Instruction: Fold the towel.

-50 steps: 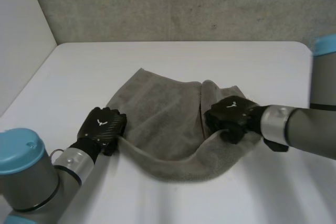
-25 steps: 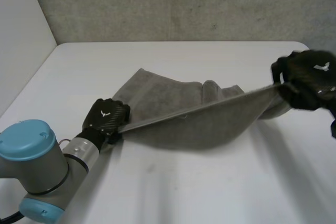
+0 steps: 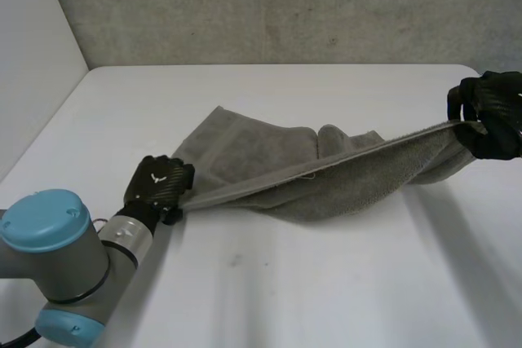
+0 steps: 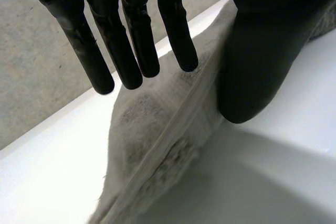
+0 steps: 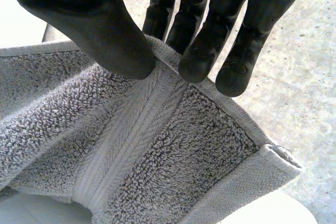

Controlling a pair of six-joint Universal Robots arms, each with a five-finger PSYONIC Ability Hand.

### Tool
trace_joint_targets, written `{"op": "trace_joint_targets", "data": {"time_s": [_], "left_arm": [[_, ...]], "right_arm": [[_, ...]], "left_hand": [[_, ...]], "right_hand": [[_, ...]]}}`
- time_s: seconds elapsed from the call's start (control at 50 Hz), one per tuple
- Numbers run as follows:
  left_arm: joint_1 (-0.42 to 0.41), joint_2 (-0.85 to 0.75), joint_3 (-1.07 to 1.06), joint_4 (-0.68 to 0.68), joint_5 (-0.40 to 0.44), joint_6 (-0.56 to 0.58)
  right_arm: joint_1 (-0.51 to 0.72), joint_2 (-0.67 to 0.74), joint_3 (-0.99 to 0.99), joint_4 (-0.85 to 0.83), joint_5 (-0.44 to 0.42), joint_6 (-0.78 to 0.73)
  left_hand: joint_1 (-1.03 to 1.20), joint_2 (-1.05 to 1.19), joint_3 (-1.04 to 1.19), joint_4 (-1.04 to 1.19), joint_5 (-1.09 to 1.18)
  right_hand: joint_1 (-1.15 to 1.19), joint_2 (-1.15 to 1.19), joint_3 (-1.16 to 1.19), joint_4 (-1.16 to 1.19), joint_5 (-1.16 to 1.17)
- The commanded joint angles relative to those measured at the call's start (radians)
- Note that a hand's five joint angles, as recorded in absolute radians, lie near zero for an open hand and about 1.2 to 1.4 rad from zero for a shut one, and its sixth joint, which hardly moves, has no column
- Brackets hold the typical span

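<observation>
**Towel** (image 3: 342,181). Grey terry with a flat woven hem. Stretched in a taut line over the white counter (image 3: 269,291), from 8 o'clock to 3 o'clock in the head view. Lifted clear of the surface toward the 3 o'clock end. Bunched in soft folds and resting on the counter near the centre.

**Left hand** (image 3: 159,187). Black, low on the counter at 8 o'clock, at the towel's end on that side. Grasps the towel. Seen from the left wrist, pinches the hem between thumb (image 4: 260,61) and straight fingers (image 4: 134,51). Carries a small white emblem on its back, too small to read.

**Right hand** (image 3: 492,113). Black, at 3 o'clock by the counter's edge, raised above the surface. Grasps the towel. Seen from the right wrist, nips the hem between thumb (image 5: 89,24) and fingertips (image 5: 197,59), just beside a corner.

**Left arm** (image 3: 49,238). Grey joint with light-blue cap, at 7 o'clock.

**Wall** (image 3: 269,6). Rough grey, behind the counter at 12 o'clock.
</observation>
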Motion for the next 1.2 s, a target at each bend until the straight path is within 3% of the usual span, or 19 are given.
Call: {"op": "trace_joint_targets", "data": {"time_s": [0.02, 0.04, 0.24, 0.28, 0.38, 0.5, 0.56, 0.62, 0.66, 0.68, 0.72, 0.74, 0.78, 0.9, 0.94, 1.06, 1.1, 1.16, 1.2], "left_arm": [[0.001, 0.001, 0.005, -0.006, -0.056, 0.025], [0.003, 0.017, 0.002, -0.012, -0.069, 0.039], [0.035, 0.348, -0.049, -0.048, -0.108, 0.133], [0.032, 0.518, -0.026, -0.119, -0.106, 0.133], [0.032, 0.705, 0.084, -0.299, -0.103, 0.128], [0.044, 0.729, 0.227, -0.523, -0.102, 0.13], [0.054, 0.713, 0.243, -0.562, -0.1, 0.13], [0.086, 0.626, 0.266, -0.608, -0.098, 0.134], [0.132, 0.481, 0.29, -0.628, -0.1, 0.137], [0.132, 0.48, 0.29, -0.628, -0.1, 0.137], [0.135, 0.32, 0.333, -0.643, -0.1, 0.139], [0.135, 0.319, 0.333, -0.643, -0.1, 0.139], [0.133, 0.173, 0.402, -0.66, -0.099, 0.151], [0.129, -0.015, 0.572, -0.677, -0.098, 0.196], [0.118, -0.081, 0.723, -0.672, -0.102, 0.22], [0.1, -0.098, 0.996, -0.62, -0.106, 0.185], [0.09, -0.069, 1.11, -0.489, -0.112, 0.101], [0.092, -0.034, 1.126, -0.407, -0.115, 0.047], [0.103, 0.026, 1.112, -0.257, -0.118, -0.055]], "right_arm": [[-0.027, -0.002, -0.007, 0.002, -0.003, 0.0], [-0.032, -0.003, -0.01, 0.008, -0.01, 0.0], [-0.027, -0.019, -0.178, 0.168, -0.02, -0.024], [-0.026, -0.032, -0.278, 0.293, -0.037, -0.116], [-0.026, -0.02, -0.479, 0.535, -0.036, -0.297], [-0.029, 0.093, -0.699, 0.811, -0.027, -0.492], [-0.027, 0.147, -0.727, 0.858, -0.02, -0.531], [-0.004, 0.254, -0.753, 0.918, 0.018, -0.6], [0.086, 0.383, -0.77, 0.936, 0.119, -0.682], [0.086, 0.383, -0.77, 0.936, 0.119, -0.682], [0.196, 0.502, -0.797, 0.935, 0.261, -0.75], [0.197, 0.503, -0.797, 0.935, 0.262, -0.75], [0.268, 0.631, -0.846, 0.922, 0.379, -0.774], [0.309, 0.79, -1.006, 0.835, 0.423, -0.767], [0.333, 0.859, -1.175, 0.76, 0.441, -0.742], [0.382, 0.897, -1.483, 0.553, 0.489, -0.63], [0.39, 0.868, -1.567, 0.371, 0.51, -0.511], [0.385, 0.787, -1.549, 0.234, 0.518, -0.402], [0.385, 0.756, -1.519, 0.205, 0.517, -0.368]], "left_hand": [[0.476, 0.475, 0.485, 0.485, 0.489], [0.595, 0.594, 0.604, 0.604, 0.608], [0.596, 0.595, 0.605, 0.605, 0.609], [0.596, 0.595, 0.605, 0.605, 0.609], [0.596, 0.595, 0.605, 0.605, 0.609], [0.596, 0.595, 0.605, 0.605, 0.609], [0.596, 0.595, 0.605, 0.605, 0.609], [0.596, 0.595, 0.605, 0.605, 0.609], [0.596, 0.595, 0.605, 0.605, 0.609], [0.596, 0.595, 0.605, 0.605, 0.609], [0.596, 0.595, 0.605, 0.605, 0.609], [0.596, 0.595, 0.605, 0.605, 0.609], [0.596, 0.595, 0.605, 0.605, 0.609], [0.596, 0.595, 0.605, 0.605, 0.609], [0.596, 0.595, 0.605, 0.605, 0.609], [0.596, 0.595, 0.605, 0.605, 0.609], [0.596, 0.595, 0.605, 0.605, 0.609], [0.596, 0.595, 0.605, 0.605, 0.609], [0.596, 0.595, 0.605, 0.605, 0.609]], "right_hand": [[0.075, 0.069, 0.057, 0.062, 0.06], [0.075, 0.069, 0.057, 0.062, 0.06], [0.075, 0.069, 0.057, 0.062, 0.06], [0.075, 0.069, 0.057, 0.062, 0.06], [0.075, 0.069, 0.057, 0.062, 0.06], [0.075, 0.069, 0.057, 0.062, 0.06], [0.075, 0.069, 0.057, 0.062, 0.06], [0.075, 0.069, 0.057, 0.062, 0.06], [0.075, 0.069, 0.057, 0.062, 0.06], [0.075, 0.069, 0.057, 0.062, 0.06], [0.075, 0.069, 0.057, 0.062, 0.06], [0.075, 0.069, 0.057, 0.062, 0.06], [0.075, 0.069, 0.057, 0.062, 0.06], [0.075, 0.069, 0.057, 0.062, 0.06], [0.075, 0.069, 0.057, 0.062, 0.06], [0.075, 0.069, 0.057, 0.062, 0.06], [0.075, 0.069, 0.057, 0.062, 0.06], [0.075, 0.069, 0.057, 0.062, 0.06], [0.075, 0.069, 0.057, 0.062, 0.06]]}}
